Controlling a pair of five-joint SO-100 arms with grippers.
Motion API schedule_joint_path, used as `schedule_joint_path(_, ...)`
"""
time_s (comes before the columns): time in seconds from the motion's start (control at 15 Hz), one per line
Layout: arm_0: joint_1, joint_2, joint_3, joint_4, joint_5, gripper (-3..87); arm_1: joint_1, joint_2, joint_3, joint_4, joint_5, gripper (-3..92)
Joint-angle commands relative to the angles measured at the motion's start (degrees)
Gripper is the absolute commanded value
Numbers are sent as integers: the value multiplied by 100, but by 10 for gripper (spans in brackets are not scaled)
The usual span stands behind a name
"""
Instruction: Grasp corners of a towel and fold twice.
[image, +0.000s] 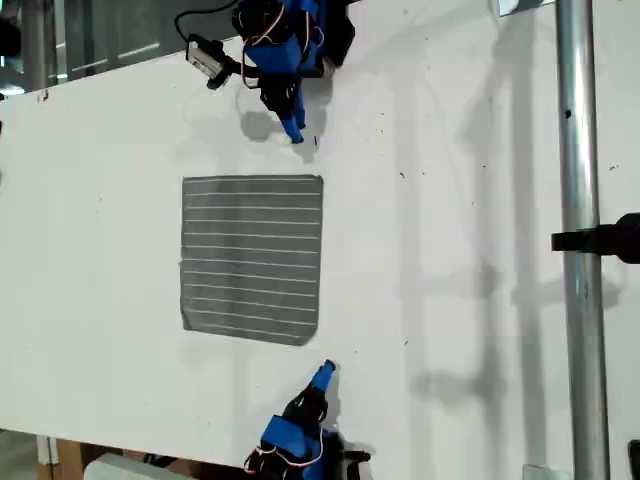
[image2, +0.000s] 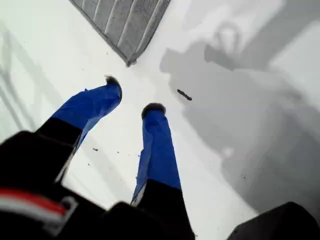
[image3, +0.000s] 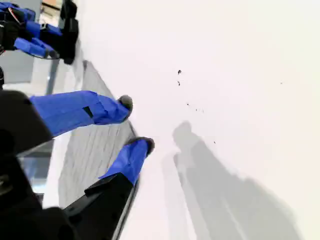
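Towel (image: 250, 258) lies flat on the table (image: 480, 200), both pincers spread and empty, first gripper (image2: 132, 95) just short of a corner (image2: 129, 59), second gripper (image3: 135, 123) seemingly astride the edge, so each should drop to table level & pinch right at its corner.

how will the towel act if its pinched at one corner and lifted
The towel lies thin and flat on the table, so it will probably droop limply from a pinched corner. It looks light, so a sideways push would likely bunch it up.
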Motion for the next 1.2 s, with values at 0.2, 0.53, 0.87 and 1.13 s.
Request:
schedule_joint_path(0.2,-1055,35,26,9,-3313,13,747,0,-53,-26,-62,94)
schedule_joint_path(0.53,-1239,35,26,-352,-2285,-29,123,-272,-659,-914,-545,-3)
schedule_joint_path(0.87,-1310,35,26,-167,-2355,-29,-431,-6381,-4878,-1230,-1942,-3)
schedule_joint_path(1.13,-1327,35,26,-141,-2320,-29,-729,-9334,-7972,290,-3524,443)
